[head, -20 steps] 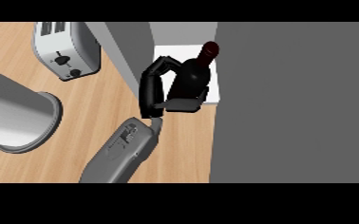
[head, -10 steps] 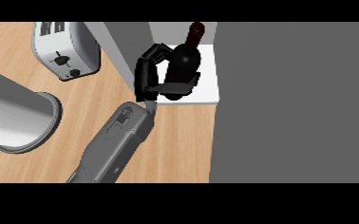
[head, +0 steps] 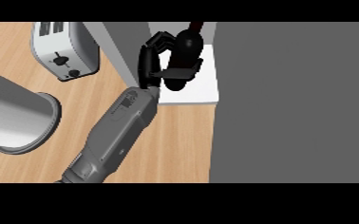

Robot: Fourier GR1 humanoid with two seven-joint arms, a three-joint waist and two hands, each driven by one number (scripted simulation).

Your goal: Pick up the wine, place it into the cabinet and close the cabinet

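Observation:
The wine bottle (head: 190, 42) is dark, its neck pointing toward the view's top, and it stands over the cabinet's white shelf floor (head: 200, 94). My left hand (head: 148, 62) is shut on the bottle: the palm lies against its left side, the fingers curl round the far side and the thumb crosses its front. The bottle's rounded base shows below the thumb. The grey forearm (head: 119, 128) runs in from the lower left. A large grey cabinet panel (head: 284, 99) fills the right side. My right hand shows nowhere.
A white toaster (head: 64, 51) stands on the wooden counter (head: 179, 142) at the upper left. A big grey round vessel (head: 21, 118) sits at the left edge. A grey cabinet wall (head: 119, 45) rises just left of the hand.
The left hand has carried the bottle farther toward the view's top and deeper over the white shelf. The forearm has stretched out behind it.

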